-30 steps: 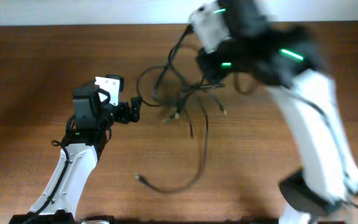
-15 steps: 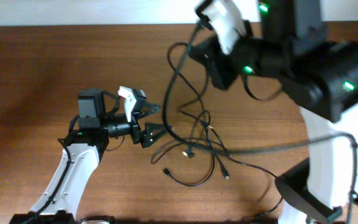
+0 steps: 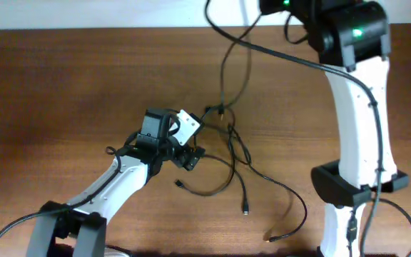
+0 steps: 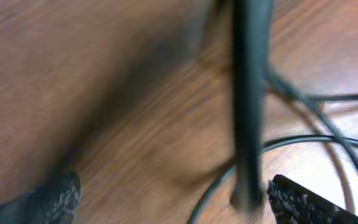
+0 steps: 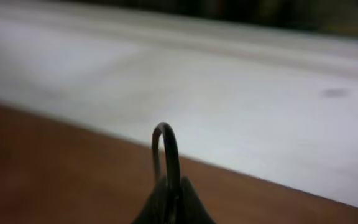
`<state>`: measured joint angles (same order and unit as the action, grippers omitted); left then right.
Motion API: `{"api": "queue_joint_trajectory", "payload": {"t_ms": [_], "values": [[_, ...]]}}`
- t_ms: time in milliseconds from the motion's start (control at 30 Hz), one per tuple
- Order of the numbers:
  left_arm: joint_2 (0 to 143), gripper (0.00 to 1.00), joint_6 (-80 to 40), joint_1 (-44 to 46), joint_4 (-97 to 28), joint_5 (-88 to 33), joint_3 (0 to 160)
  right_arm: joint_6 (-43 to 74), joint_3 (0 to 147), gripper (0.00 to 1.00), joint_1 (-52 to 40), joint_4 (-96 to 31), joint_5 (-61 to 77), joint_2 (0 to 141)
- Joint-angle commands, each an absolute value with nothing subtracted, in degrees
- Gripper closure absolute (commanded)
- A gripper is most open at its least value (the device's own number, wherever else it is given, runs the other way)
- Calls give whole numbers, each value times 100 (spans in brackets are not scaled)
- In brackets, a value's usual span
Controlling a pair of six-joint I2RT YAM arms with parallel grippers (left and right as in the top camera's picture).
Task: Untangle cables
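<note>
Left gripper (image 4: 174,198) low over table (image 3: 63,93), jaws spread wide, one blurred strand of cables (image 3: 237,153) standing between them, apparently untouched. Rest of cables heaped just right of it, strands rising to right gripper (image 5: 168,199), pinched shut on thin loop (overhead crops this grip; only wrist view shows it). Risk: upward pull with nothing anchored drags whole heap or cinches it tighter

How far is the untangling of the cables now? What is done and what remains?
Done: little; three plug ends lie loose on the table. In hand: the right gripper is shut on a cable loop, holding strands high; the left gripper is open with a strand between its fingers. Left: the cables cross in a knot near the middle, and none looks fully apart.
</note>
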<state>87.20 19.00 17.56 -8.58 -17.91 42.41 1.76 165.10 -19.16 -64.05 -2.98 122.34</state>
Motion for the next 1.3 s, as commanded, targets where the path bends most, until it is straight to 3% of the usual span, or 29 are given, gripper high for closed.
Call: {"api": "queue_joint_trajectory", "payload": {"t_ms": [0,133,233,367,500,633,800,900,1033,1200,1267], "values": [[8759,3,1715,1734,-770,-886,4230,392,16597,96,-1896,-6206,-2692,11408],[8759,2,1649,1737,-766,-871,4230,572,16597,96,-1199,-6278,-2659,10796],[8759,2,1608,1737,-753,-1020,4230,803,16582,96,-1138,-6517,279,11115],[8759,1,1614,1737,-755,-1544,4230,611,16580,96,-2178,-6326,2976,11935],[8759,1,1612,1737,-755,-1553,4230,320,16580,96,-1905,-6914,786,11952],[8759,1,1612,1737,-781,-1774,4230,200,16580,96,-405,-7487,-246,11952],[8759,1,1612,1747,-801,-1844,4230,1142,16204,96,2655,-8670,-191,11955],[8759,1,1612,1747,-827,-1872,4230,725,15015,96,3892,-8720,888,11955],[8759,1,1612,1747,-1004,-1872,4230,447,13294,96,4178,-8136,794,12147],[8759,1,1612,1747,-1258,-1870,4230,-30,13266,96,4204,-7581,1802,13437],[8759,0,1612,1747,-1253,-1892,4230,-165,13926,96,4195,-6910,2926,13408]]}}
